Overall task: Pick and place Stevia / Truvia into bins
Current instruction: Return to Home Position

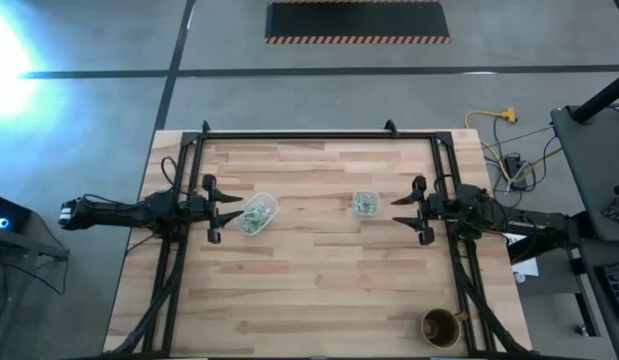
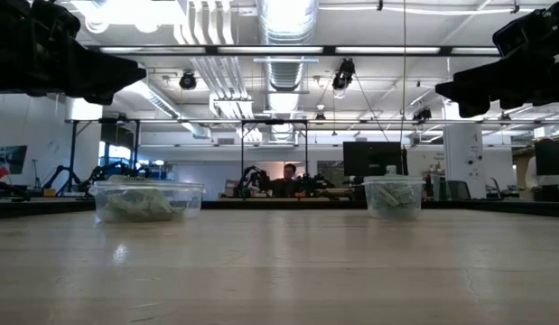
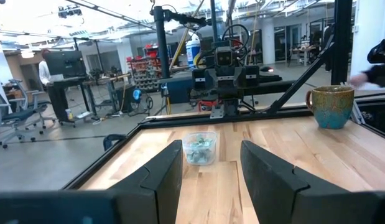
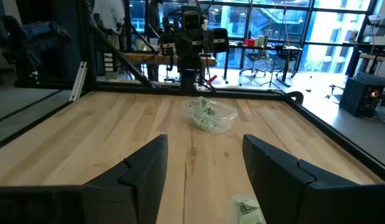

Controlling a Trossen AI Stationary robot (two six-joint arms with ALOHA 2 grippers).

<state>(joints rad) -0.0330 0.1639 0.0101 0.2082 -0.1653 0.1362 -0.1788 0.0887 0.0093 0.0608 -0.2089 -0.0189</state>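
High view: my left claw (image 1: 227, 210) hangs level by the table's (image 1: 319, 290) left edge and my right claw (image 1: 404, 210) by its right edge, both spread apart. Green packets (image 1: 251, 218) lie in the bigger bin (image 1: 272, 204), nearer the left edge, and the smaller bin (image 1: 365, 195), nearer the right.

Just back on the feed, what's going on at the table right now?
Nothing is being handled. The left pincer and right pincer are open and empty at opposite sides of the table, pointing inward. Green-and-white sweetener packets lie in the larger clear tub by the left pincer, with more in the smaller clear tub by the right. A brown mug stands at one corner.
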